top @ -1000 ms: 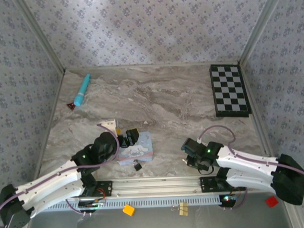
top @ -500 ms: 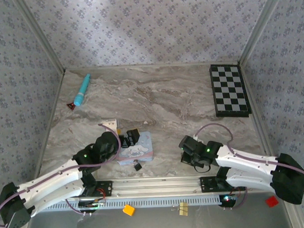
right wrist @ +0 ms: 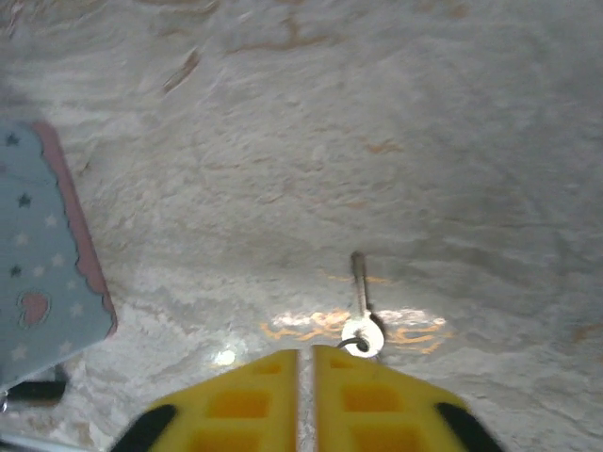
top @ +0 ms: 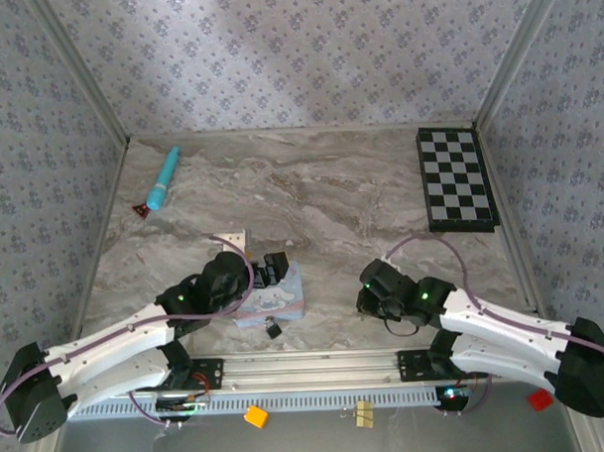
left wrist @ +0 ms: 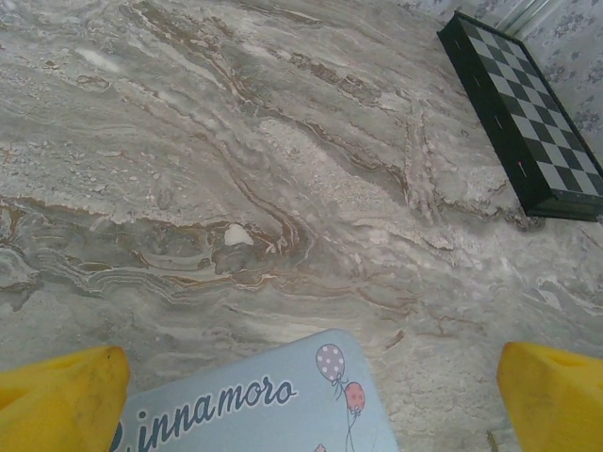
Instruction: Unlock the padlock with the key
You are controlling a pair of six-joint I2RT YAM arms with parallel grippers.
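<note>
Padlock (top: 274, 329) lies nearest the arm bases: a small black block on the surface (top: 331, 205), just off the near edge of the tin (top: 285, 306), touched by neither tool. Right tool (right wrist: 304, 353) is low over bare surface to the right of the tin. Its yellow fingers (right wrist: 236, 395) stand almost together, with a thin slit between them and nothing clamped in it. Key (right wrist: 358, 287) lies flat just ahead of one fingertip, ring end towards the tool, shaft pointing away. Whether ring and fingertip touch I cannot tell. Left tool (left wrist: 306, 377) hangs above the far part of the tin, fingers wide apart, holding nothing. Chessboard (top: 457, 178) lies at the far right, well apart from the work.

Assessment: the step in hand is fetching the key, which is not yet gripped. The next move, in my judgement, calls for the right tool to part its fingers, shift sideways so the ring end falls between them, and close. The key is thin and flat, offers little to pinch and may skid. The padlock will then need steadying, and the left tool is placed over the tin, not over the padlock.

Views: the right wrist camera gives the key and the finger slit plainly; from above, that spot is too small to read. The top camera gives the padlock's place relative to both arms. The left wrist camera gives the tin's lettered lid below the open fingers, with the chessboard beyond.
</note>
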